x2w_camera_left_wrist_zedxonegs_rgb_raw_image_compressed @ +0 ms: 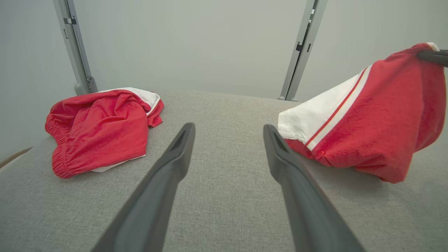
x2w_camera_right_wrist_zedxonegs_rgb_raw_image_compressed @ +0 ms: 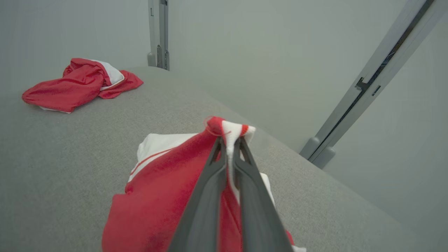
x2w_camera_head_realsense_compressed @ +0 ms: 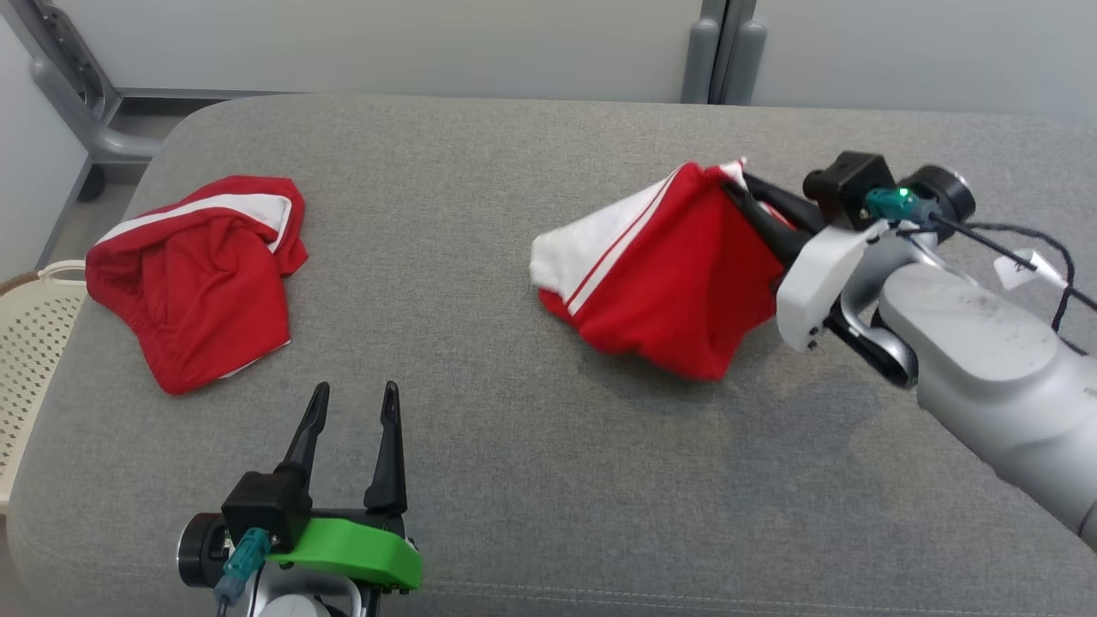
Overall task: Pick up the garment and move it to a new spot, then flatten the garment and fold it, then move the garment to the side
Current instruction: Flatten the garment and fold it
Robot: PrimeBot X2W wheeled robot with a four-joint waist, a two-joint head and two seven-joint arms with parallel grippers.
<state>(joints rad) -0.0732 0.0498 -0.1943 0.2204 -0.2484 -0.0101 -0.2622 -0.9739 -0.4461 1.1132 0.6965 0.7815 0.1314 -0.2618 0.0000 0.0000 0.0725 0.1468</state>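
Observation:
A red garment [x2w_camera_head_realsense_compressed: 677,274] with white side stripes hangs partly lifted off the grey cushion at the right. My right gripper [x2w_camera_head_realsense_compressed: 744,190] is shut on its top edge, and the cloth drapes down from the fingers to the surface. In the right wrist view the two fingers pinch a red and white fold [x2w_camera_right_wrist_zedxonegs_rgb_raw_image_compressed: 229,134] of the garment [x2w_camera_right_wrist_zedxonegs_rgb_raw_image_compressed: 157,196]. The left wrist view shows that garment [x2w_camera_left_wrist_zedxonegs_rgb_raw_image_compressed: 378,119] raised at the right. My left gripper [x2w_camera_head_realsense_compressed: 353,403] stands open near the front edge, left of centre, with nothing between its fingers [x2w_camera_left_wrist_zedxonegs_rgb_raw_image_compressed: 175,157].
A second red and white garment [x2w_camera_head_realsense_compressed: 193,274] lies crumpled at the left of the grey cushioned surface [x2w_camera_head_realsense_compressed: 531,446]. A cream perforated basket [x2w_camera_head_realsense_compressed: 30,343] stands off the left edge. Grey wall panels and metal posts [x2w_camera_head_realsense_compressed: 724,51] rise behind.

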